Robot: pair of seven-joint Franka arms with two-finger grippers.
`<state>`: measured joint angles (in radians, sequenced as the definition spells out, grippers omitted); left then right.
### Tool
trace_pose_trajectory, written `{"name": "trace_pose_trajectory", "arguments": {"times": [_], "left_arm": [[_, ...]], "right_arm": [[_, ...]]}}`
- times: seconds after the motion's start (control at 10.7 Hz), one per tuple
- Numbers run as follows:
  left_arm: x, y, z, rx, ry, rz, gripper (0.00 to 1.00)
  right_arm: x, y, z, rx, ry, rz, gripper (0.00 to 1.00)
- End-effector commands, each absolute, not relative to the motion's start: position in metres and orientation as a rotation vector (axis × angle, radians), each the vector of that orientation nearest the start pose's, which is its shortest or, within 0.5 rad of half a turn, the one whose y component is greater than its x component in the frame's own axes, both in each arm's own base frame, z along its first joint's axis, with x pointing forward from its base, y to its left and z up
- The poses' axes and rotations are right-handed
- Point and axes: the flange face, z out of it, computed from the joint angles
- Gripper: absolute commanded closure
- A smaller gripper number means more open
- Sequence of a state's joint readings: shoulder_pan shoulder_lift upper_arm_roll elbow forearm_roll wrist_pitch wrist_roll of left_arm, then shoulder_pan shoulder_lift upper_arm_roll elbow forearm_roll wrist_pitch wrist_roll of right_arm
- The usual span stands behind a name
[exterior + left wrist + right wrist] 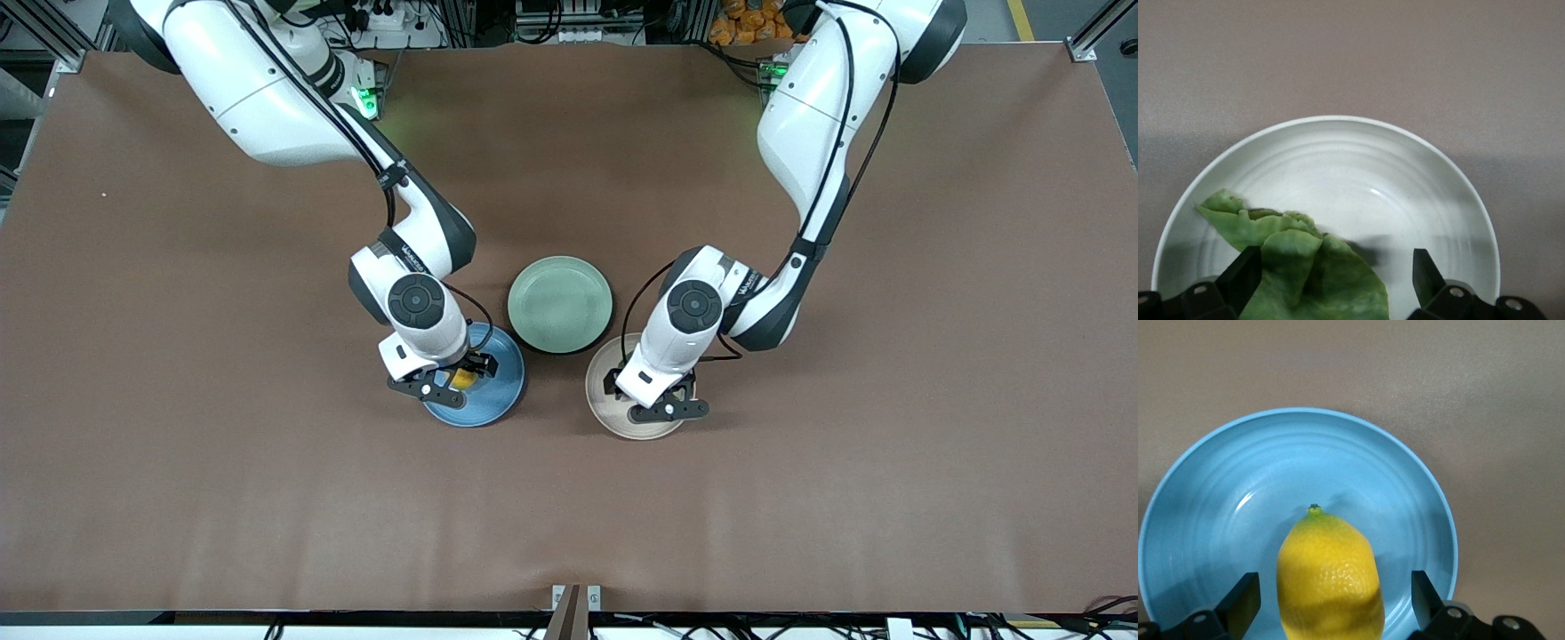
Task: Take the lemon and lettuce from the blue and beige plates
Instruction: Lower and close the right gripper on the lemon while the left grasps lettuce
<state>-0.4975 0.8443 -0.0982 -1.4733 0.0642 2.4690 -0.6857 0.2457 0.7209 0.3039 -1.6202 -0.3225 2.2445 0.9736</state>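
The lemon (1328, 580) lies on the blue plate (1271, 480), pointed tip away from the wrist. My right gripper (1331, 590) is open and low over that plate, one finger on each side of the lemon with a gap on both sides. In the front view the lemon (463, 380) shows between the right gripper's (453, 377) fingers on the blue plate (493, 402). The lettuce (1311, 280) lies on the beige plate (1358, 173). My left gripper (1336, 268) is open around it, one finger at the leaf's edge, the other apart. In the front view the left gripper (662, 402) hides the leaf on the beige plate (607, 411).
A pale mint-green plate (560, 304) with nothing on it sits between the two arms, farther from the front camera than the blue and beige plates. The brown table top (178, 444) stretches wide toward both ends.
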Motion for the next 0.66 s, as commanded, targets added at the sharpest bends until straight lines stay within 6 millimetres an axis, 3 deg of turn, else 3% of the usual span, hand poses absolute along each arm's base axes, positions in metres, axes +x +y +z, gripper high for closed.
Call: {"name": "trace_pose_trajectory", "arguments": {"times": [0.0, 0.28, 0.56], "left_arm": [[0.6094, -0.4013, 0.1860, -3.206, -0.092, -0.164, 0.00], [0.6027, -0.3967, 0.1819, -3.102, 0.011, -0.113, 0.00], [0.6011, -0.3995, 0.1817, -3.101, 0.009, -0.109, 0.00]], "right_arm": [[0.6001, 0.3341, 0.2032, -3.196, 0.472, -0.027, 0.05], [0.6016, 0.3333, 0.2045, -3.191, 0.512, -0.037, 0.42], [0.6008, 0.3392, 0.2094, -3.169, 0.572, -0.043, 0.49]]}}
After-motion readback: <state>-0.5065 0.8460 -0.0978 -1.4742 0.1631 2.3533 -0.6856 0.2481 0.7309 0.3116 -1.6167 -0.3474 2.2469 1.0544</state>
